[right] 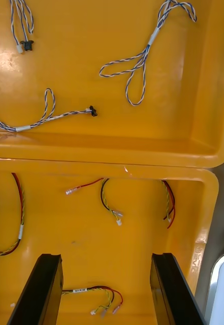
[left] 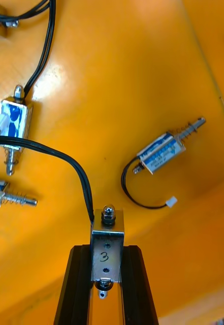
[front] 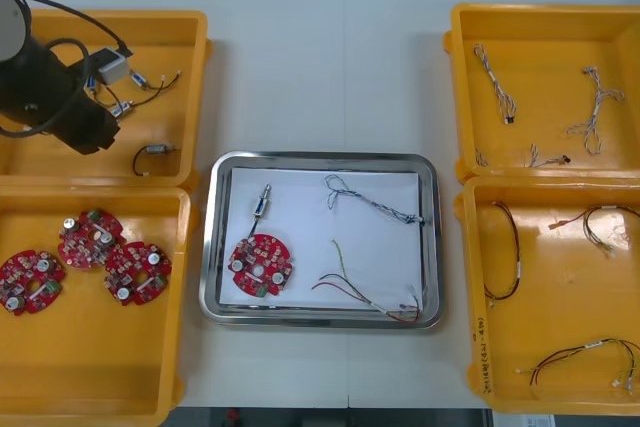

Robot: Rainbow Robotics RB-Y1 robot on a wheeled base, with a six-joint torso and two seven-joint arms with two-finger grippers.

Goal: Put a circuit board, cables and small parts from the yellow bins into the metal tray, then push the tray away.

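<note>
Front view, upper left of the frame: the left arm's rounded black body leans over the upper left yellow bin (front: 190, 27). In the left wrist view the left gripper (left: 107, 254) pinches a boxy, shiny held part (left: 107, 236) marked "3", with a smooth black lead (left: 66, 157) running off it. Loose small metal parts (left: 162, 152), some with springs, lie apart on the bin's glossy floor. At lower left, the lower left yellow bin (front: 100, 367) holds three round red circuit boards (front: 90, 239) clustered together. At the centre sits the metal tray (front: 212, 247), with a polished rim, rounded corners and a white inside. It holds one tray board (front: 262, 265), a slim tray part (front: 262, 202), a twisted blue and white cable (front: 375, 205) and a red and yellow cable (front: 365, 292). At upper right, the upper right yellow bin (front: 455, 97) contains thin twisted cables (front: 495, 87). Below it, the lower right yellow bin (front: 475, 347) holds looped dark cables (front: 505, 247). In the right wrist view the right gripper (right: 109, 289) hangs over that bin with its fingers spread around nothing. All of this rests on a pale matte table (front: 340, 67) with a seam down its middle. A dark strip of floor shows along the top edge.
</note>
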